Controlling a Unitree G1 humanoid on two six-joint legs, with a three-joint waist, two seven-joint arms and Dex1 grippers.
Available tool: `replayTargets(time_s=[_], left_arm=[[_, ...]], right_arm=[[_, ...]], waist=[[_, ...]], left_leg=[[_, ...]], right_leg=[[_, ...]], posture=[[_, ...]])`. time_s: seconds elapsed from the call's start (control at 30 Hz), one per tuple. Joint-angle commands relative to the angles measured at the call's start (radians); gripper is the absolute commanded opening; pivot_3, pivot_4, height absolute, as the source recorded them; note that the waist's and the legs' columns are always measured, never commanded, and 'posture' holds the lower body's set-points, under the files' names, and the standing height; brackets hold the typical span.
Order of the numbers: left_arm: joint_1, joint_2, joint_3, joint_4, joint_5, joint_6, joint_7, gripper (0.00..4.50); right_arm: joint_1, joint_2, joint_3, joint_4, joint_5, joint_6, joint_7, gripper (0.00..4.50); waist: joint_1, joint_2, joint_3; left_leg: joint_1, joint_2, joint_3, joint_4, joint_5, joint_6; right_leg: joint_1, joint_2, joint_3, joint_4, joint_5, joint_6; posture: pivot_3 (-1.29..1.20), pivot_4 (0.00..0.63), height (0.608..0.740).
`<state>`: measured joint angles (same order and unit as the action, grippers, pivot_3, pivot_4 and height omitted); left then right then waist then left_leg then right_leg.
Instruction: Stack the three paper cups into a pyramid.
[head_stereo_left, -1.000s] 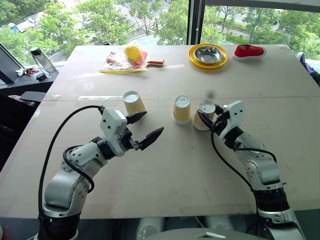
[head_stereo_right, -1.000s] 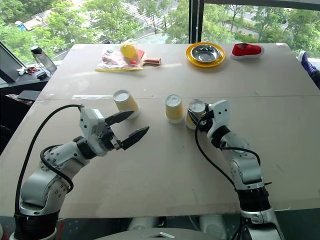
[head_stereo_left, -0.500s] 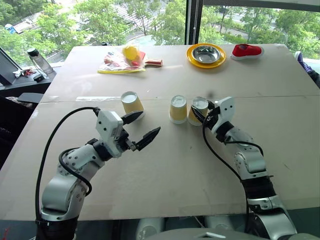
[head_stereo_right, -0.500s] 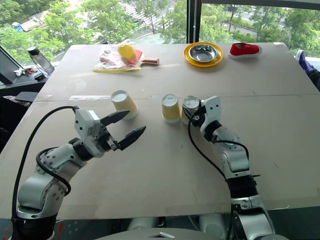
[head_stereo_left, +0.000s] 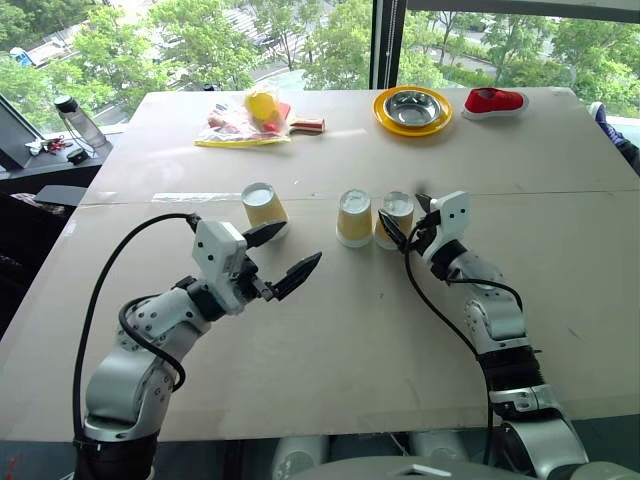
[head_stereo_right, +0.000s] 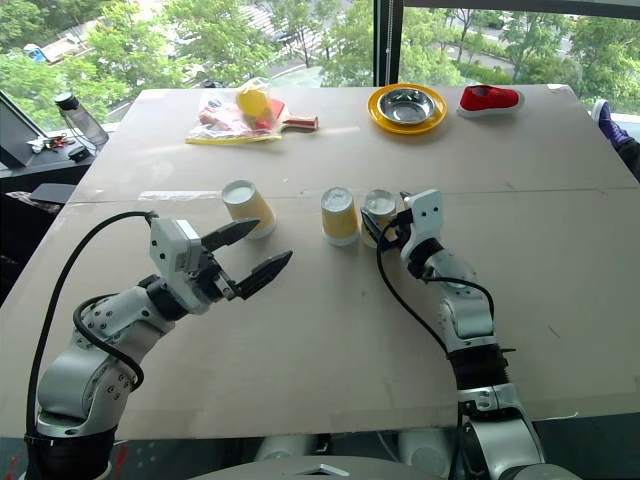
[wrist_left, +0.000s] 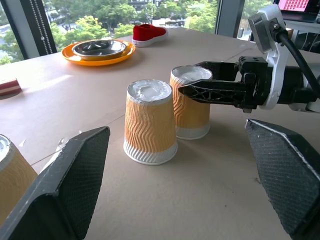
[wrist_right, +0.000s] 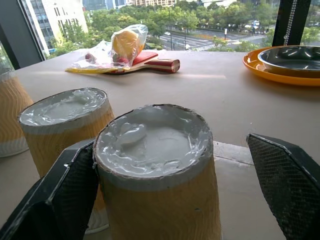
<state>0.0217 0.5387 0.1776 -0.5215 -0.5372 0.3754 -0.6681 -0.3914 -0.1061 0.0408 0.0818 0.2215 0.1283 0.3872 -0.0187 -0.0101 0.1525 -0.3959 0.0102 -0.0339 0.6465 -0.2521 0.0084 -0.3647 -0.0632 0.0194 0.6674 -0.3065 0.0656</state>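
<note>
With the right gripper (head_stereo_left: 402, 222) spread wide around the right cup (head_stereo_left: 397, 218), set touching the middle cup (head_stereo_left: 355, 217), and the left gripper (head_stereo_left: 287, 258) open near the left cup (head_stereo_left: 265, 208), withdrawing straight back seemed wise to avoid nudging the pair

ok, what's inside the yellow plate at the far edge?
A steel bowl sits in the yellow plate, and it looks empty. The plate's middle under the bowl is covered, so nothing can be told there.
</note>
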Motion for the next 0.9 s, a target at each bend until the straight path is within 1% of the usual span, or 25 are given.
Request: replayTargets(time_s=[0.03,0.1,0.2,0.27,0.33,0.43,0.53,0.63,0.9], left_arm=[[0.032,-0.033,0.024,-0.034,0.009,-0.04,0.043,4.5],[0.053,-0.075,0.017,-0.03,0.03,-0.066,0.083,4.5],[0.082,-0.134,0.004,-0.003,0.115,-0.169,0.127,4.5],[0.035,-0.169,0.035,0.097,0.202,-0.251,0.211,4.5],[-0.015,-0.18,0.03,0.197,0.275,-0.307,0.253,4.5],[-0.087,-0.189,0.005,0.329,0.324,-0.372,0.266,4.5],[-0.181,-0.198,-0.015,0.474,0.365,-0.43,0.279,4.5],[-0.253,-0.211,-0.015,0.579,0.375,-0.471,0.292,4.5],[-0.352,-0.216,-0.006,0.75,0.385,-0.548,0.311,4.5]], right_arm=[[0.046,-0.041,-0.041,-0.136,0.059,0.009,0.044,4.46],[0.09,-0.08,-0.061,-0.204,0.1,0.029,0.08,4.46],[0.165,-0.166,-0.093,-0.322,0.174,0.087,0.152,4.46],[0.266,-0.254,-0.122,-0.447,0.256,0.115,0.247,4.46],[0.356,-0.328,-0.129,-0.557,0.355,0.158,0.341,4.46],[0.426,-0.38,-0.101,-0.642,0.393,0.171,0.39,4.46],[0.47,-0.387,-0.07,-0.696,0.393,0.154,0.41,4.46],[0.487,-0.379,-0.055,-0.716,0.383,0.143,0.401,4.46],[0.499,-0.357,-0.07,-0.729,0.382,0.108,0.364,4.46]], waist=[[0.002,0.0,0.0],[0.006,0.0,0.0],[0.007,0.0,0.0],[0.012,0.001,0.0],[0.015,0.001,0.0],[0.005,0.0,0.0],[0.005,-0.001,0.0],[0.007,-0.002,0.0],[0.007,-0.002,0.0]], left_leg=[[0.0,0.0,0.0,0.0,0.0,0.0],[-0.001,0.0,0.0,-0.001,0.0,0.0],[-0.002,0.0,0.0,-0.001,0.0,0.0],[-0.002,0.0,0.0,-0.001,0.0,0.0],[-0.001,-0.001,-0.001,-0.001,0.0,0.0],[-0.001,-0.001,-0.002,-0.001,0.0,0.0],[0.0,-0.002,-0.001,-0.001,0.0,0.0],[-0.001,-0.002,-0.002,0.0,0.0,0.0],[-0.001,-0.003,-0.003,0.001,0.0,0.0]], right_leg=[[0.0,0.0,0.0,0.0,0.0,0.0],[0.0,-0.001,-0.001,-0.001,0.0,0.0],[0.0,-0.002,-0.001,-0.003,0.0,0.0],[0.0,-0.002,0.0,-0.003,0.0,0.0],[0.001,-0.002,-0.002,-0.003,0.0,0.0],[0.002,0.0,-0.003,-0.003,0.0,0.0],[0.002,0.0,-0.002,-0.003,0.0,0.0],[0.002,0.0,-0.003,-0.003,0.0,0.0],[0.002,0.0,-0.003,-0.002,0.0,0.0]], posture=[[0.0,0.15,0.74],[0.0,0.15,0.74],[0.0,0.15,0.74],[0.0,0.15,0.74],[0.0,0.15,0.74],[0.0,0.15,0.74],[0.0,0.15,0.74],[0.0,0.15,0.74],[0.0,0.15,0.74]])
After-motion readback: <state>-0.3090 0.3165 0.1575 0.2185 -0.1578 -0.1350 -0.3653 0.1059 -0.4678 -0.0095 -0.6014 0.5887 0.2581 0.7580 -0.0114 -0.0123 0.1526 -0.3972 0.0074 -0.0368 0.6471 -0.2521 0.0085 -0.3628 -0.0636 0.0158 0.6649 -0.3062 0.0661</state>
